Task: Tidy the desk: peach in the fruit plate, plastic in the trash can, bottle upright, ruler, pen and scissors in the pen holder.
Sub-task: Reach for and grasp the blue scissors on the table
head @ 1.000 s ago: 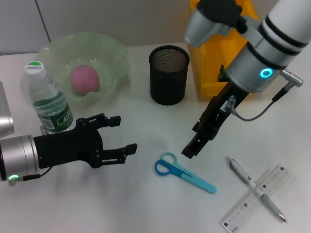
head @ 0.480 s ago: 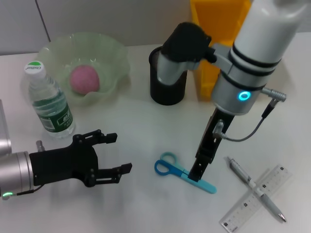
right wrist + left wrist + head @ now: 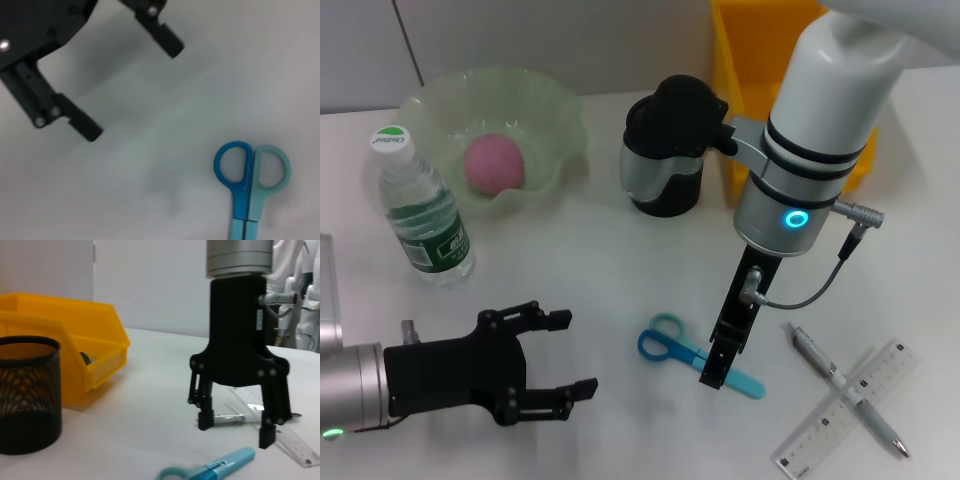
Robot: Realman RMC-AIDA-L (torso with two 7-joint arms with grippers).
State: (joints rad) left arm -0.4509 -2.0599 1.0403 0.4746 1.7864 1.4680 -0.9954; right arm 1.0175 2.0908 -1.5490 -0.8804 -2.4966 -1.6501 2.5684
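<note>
— why is the right end effector [image 3: 714, 368] pointing straight down like that?

— it hangs right over the blue and teal plastic-handled scissors [image 3: 698, 354] lying flat on the white counter [image 3: 620, 290], about at the blades just past the loops. its fingers are spread with nothing between them, one to each side of the closed blades, so i'd say it means to pinch them across the narrow part.

— and the left end effector [image 3: 555, 353]?

— low and near the front edge, fingers apart, empty, well clear of the scissors. looks parked there to stay out of the way.

— what else is sorted?

— the pink peach [image 3: 495, 165] sits in the pale green wavy-rimmed plate [image 3: 555, 108], and the clear water bottle with the green label [image 3: 420, 210] stands upright just beside it. the silver pen [image 3: 845, 388] lies crossed over the clear plastic ruler [image 3: 840, 418] off to the right, both untouched.

— where do the scissors go?

— the black mesh pen holder [image 3: 665, 195], behind, next to the yellow bin [image 3: 745, 90]. partly hidden by the right arm's wrist camera from above.
</note>
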